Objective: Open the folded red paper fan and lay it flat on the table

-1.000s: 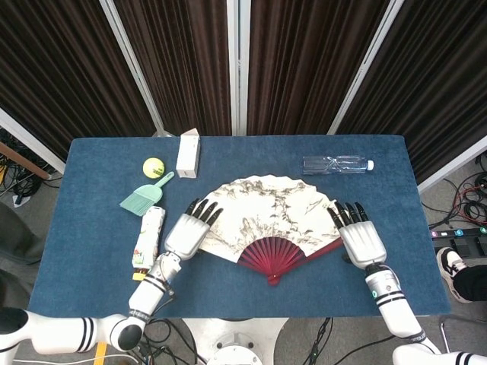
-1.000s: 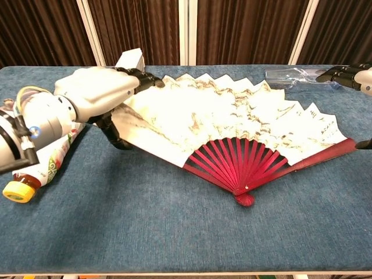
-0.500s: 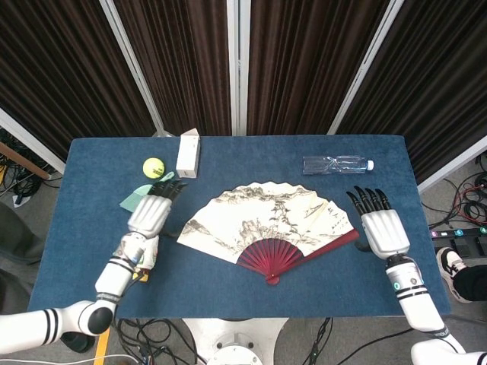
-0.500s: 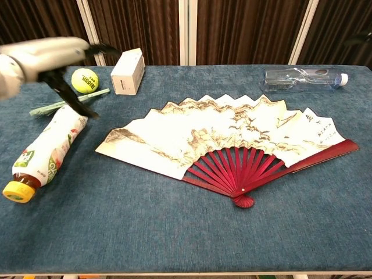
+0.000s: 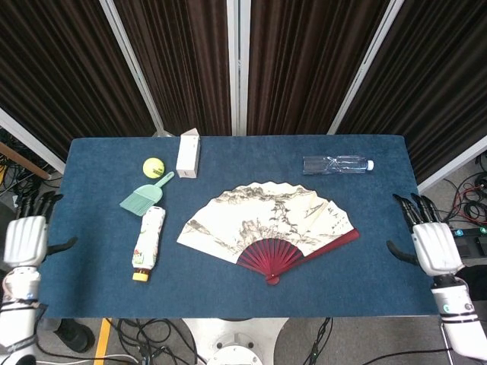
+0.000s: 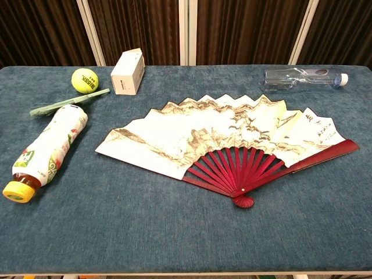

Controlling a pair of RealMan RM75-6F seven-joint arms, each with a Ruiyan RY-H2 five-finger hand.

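The paper fan (image 5: 266, 222) (image 6: 221, 136) lies spread flat on the blue table, its cream painted leaf fanned wide and its red ribs meeting at a pivot near the front. Nothing touches it. My left hand (image 5: 24, 239) hangs off the table's left edge with fingers apart and nothing in it. Past the right edge, my right hand (image 5: 431, 245) is likewise empty with fingers spread. Neither hand shows in the chest view.
A drink bottle (image 5: 148, 242) (image 6: 47, 151) lies left of the fan. Behind it are a green dustpan (image 5: 144, 197), a tennis ball (image 5: 154, 166) and a white box (image 5: 188, 154). A clear water bottle (image 5: 335, 164) lies at the back right.
Both hands lifted off the fan's ends and drew back outward past the table's side edges. The fan stays spread flat where it was left.
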